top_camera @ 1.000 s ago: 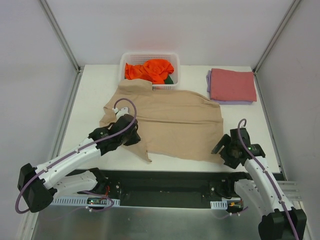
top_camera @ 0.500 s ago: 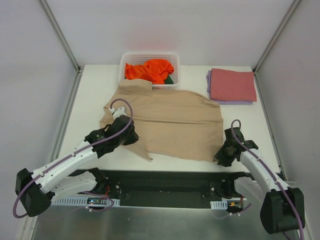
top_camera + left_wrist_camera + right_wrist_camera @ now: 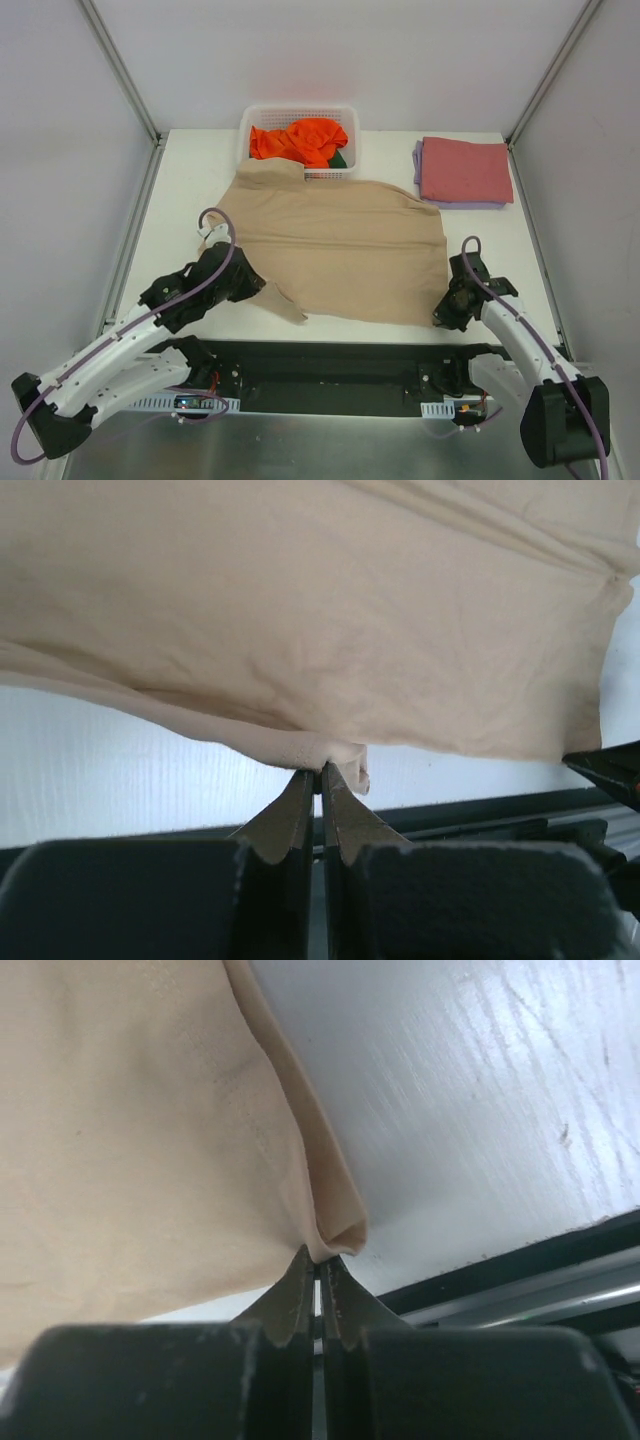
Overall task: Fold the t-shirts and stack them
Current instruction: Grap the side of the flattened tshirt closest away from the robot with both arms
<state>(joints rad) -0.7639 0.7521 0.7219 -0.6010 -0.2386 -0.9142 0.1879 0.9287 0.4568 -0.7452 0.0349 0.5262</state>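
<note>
I've got the beige t-shirt (image 3: 340,245) spread flat across the middle of the table (image 3: 185,180), its far edge touching the white basket (image 3: 298,116). That basket sits at the far edge and holds the orange shirt (image 3: 300,140), with a bit of dark green shirt (image 3: 340,158) poking out on its right. Far right, right up against the beige one, the pink shirt (image 3: 465,168) lies folded on top of the lavender shirt (image 3: 417,165). Nothing sits between the arms and the cloth.

From above I can't really see either set of jaws; the arms cover them. The wrist cameras sort that out. My left gripper (image 3: 320,780) has its jaws pinched tight on a small bunch of the shirt's near left edge, right by the table's near edge. My right gripper (image 3: 320,1260) is likewise clamped on the folded near right corner, with bare white tabletop to its right.
</note>
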